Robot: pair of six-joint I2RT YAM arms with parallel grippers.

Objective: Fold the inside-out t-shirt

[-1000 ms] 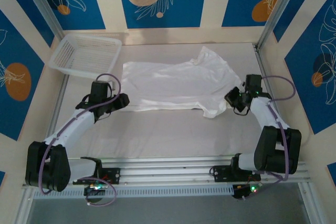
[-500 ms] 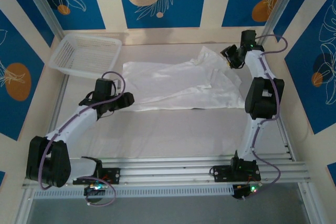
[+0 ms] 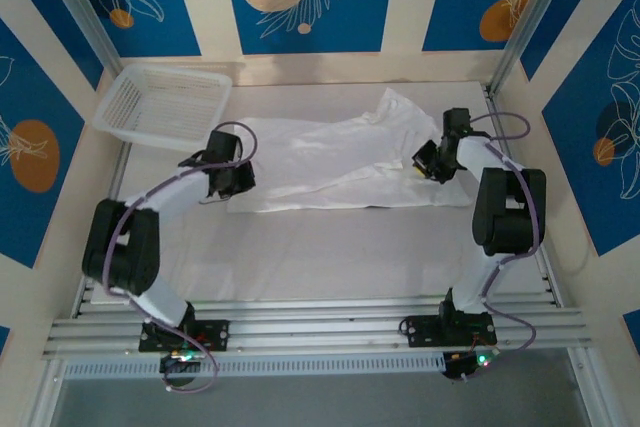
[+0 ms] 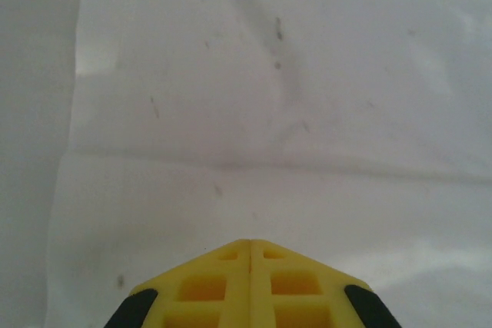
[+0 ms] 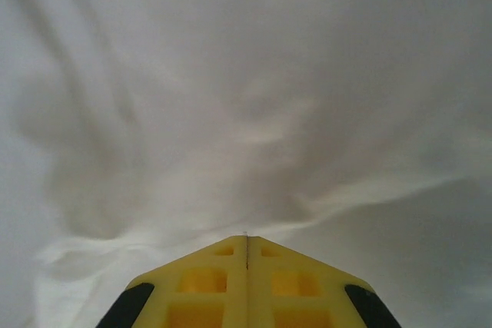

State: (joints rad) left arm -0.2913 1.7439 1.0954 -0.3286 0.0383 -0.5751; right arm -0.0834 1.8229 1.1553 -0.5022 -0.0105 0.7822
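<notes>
Both claws are squeezed shut: the left claw point(image 3: 240, 179) at the t-shirt's point(image 3: 330, 157) left edge, the right claw point(image 3: 424, 163) on its right side.

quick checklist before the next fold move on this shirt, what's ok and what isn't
1. left gripper shut: ok, its fingers meet, at the left edge of the t-shirt.
2. right gripper shut: ok, on the shirt's right side.
3. Cloth actually pinched in either one: cannot tell.
4. Shirt lying smooth: not ok, it is wrinkled and bunched on the right.
5. basket off the shirt: ok, it sits at the far left corner.
</notes>
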